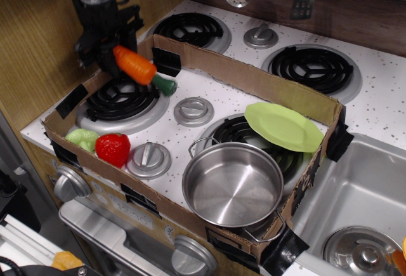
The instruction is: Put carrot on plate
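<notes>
The gripper (113,52) is clamped on the carrot (136,66), holding it tilted in the air above the left burner (120,105), well apart from the plate (283,126).

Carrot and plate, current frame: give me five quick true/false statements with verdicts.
1. The carrot is held in the gripper, lifted clear of the front-left burner. True.
2. The carrot lies on the plate. False: the lime-green plate is bare and the carrot is up at the left.
3. The steel pot holds the strawberry. False: the pot is empty; the strawberry sits at the front-left corner of the cardboard tray.
4. The plate rests tilted over the burner behind the pot. True.
5. The carrot's green top points toward the wooden wall at the left. False: it points right, toward the plate's side.
</notes>
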